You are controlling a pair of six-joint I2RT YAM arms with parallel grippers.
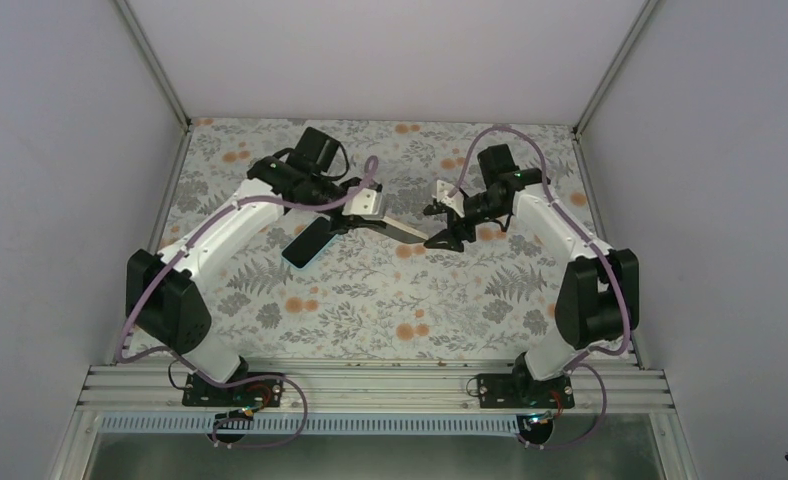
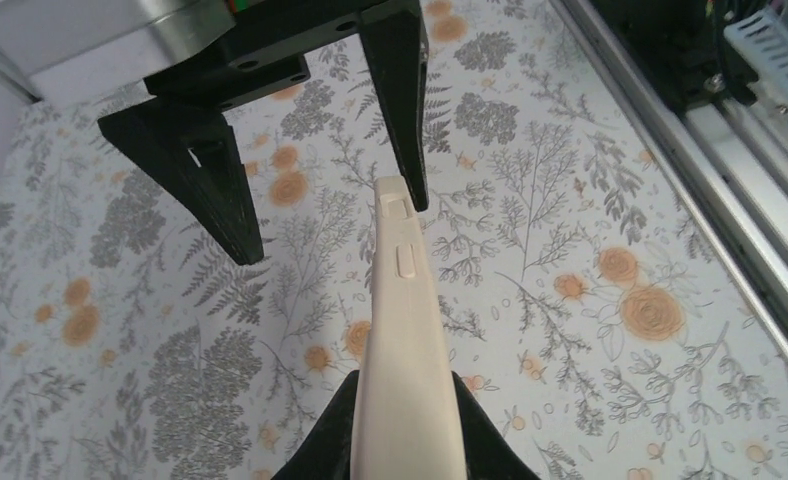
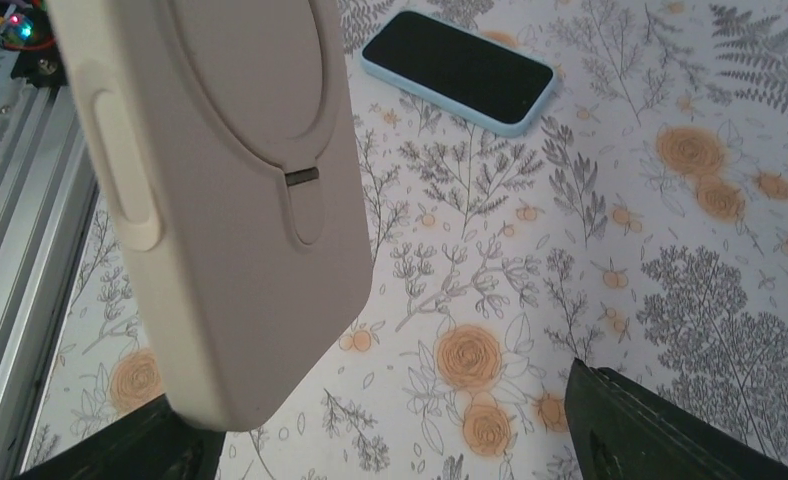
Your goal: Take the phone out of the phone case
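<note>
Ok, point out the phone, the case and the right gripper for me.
phone (image 3: 458, 68), right wrist view, middle of its dark screen.
case (image 3: 225, 170), right wrist view, its flat beige back.
right gripper (image 2: 330, 228), left wrist view, midway between its open fingertips.

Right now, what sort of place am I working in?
Likely a lab test booth: plain grey walls enclose a flowered tabletop, with a metal mounting rail along the near edge.

A surface (image 1: 370, 300) printed with grey ferns and orange roses lies between plain pale walls (image 1: 60, 150). A ribbed aluminium rail (image 1: 370, 385) runs along its near edge.
</note>
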